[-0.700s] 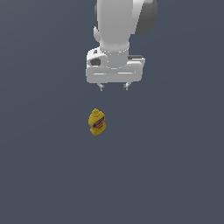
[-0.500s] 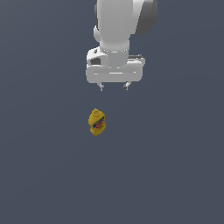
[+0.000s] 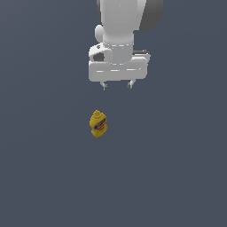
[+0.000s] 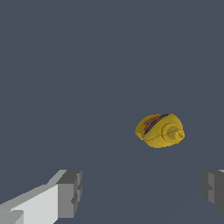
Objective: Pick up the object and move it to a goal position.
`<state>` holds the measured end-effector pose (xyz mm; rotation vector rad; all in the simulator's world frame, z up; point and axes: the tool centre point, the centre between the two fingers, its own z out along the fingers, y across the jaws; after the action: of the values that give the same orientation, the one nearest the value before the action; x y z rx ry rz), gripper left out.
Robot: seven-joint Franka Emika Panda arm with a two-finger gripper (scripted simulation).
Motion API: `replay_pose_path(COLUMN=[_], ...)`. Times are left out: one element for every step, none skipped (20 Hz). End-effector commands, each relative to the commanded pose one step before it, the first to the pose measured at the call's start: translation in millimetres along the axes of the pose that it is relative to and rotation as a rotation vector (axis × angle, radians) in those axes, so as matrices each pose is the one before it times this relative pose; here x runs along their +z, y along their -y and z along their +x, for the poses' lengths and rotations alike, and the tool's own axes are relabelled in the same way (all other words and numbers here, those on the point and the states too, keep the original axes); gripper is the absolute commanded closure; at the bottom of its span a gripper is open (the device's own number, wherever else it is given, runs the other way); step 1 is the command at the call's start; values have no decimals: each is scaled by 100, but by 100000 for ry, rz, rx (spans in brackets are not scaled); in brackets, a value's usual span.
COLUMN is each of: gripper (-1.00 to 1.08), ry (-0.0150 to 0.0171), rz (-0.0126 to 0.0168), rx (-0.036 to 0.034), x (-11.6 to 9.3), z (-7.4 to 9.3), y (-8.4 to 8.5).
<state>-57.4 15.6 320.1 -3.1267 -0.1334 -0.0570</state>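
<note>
Standing on the tabletop (image 3: 48,177), the yellow bottle (image 3: 98,124) is showing its pointed cap and red-and-blue label; the jaws are spread wide.
</note>
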Motion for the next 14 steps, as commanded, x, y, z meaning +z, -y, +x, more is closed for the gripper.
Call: replay_pose_path(gripper=[-92,-92,-92,-92,-92,-92,-92,-92,-92,-92,-92,-92,-92,-92], ry=[102,-2,10,28,42,53,61,65,66,69,74,82,89,94], rz=[14,13,14,15,15,15,14,13,13,11,8,4,-1,-7], rx=[739,673,828,986,1140,1294,1441,1573,1726,1880,2028,2186,2346,2502], x=[112,61,79,99,117,135,151,164,179,194,210,227,244,260], z=[6,23,27,29,32,36,41,47,54,61,68,76,84,94], y=[-92,-66,-80,-97,-112,-127,-142,-154,-168,-182,-196,-211,-226,-240])
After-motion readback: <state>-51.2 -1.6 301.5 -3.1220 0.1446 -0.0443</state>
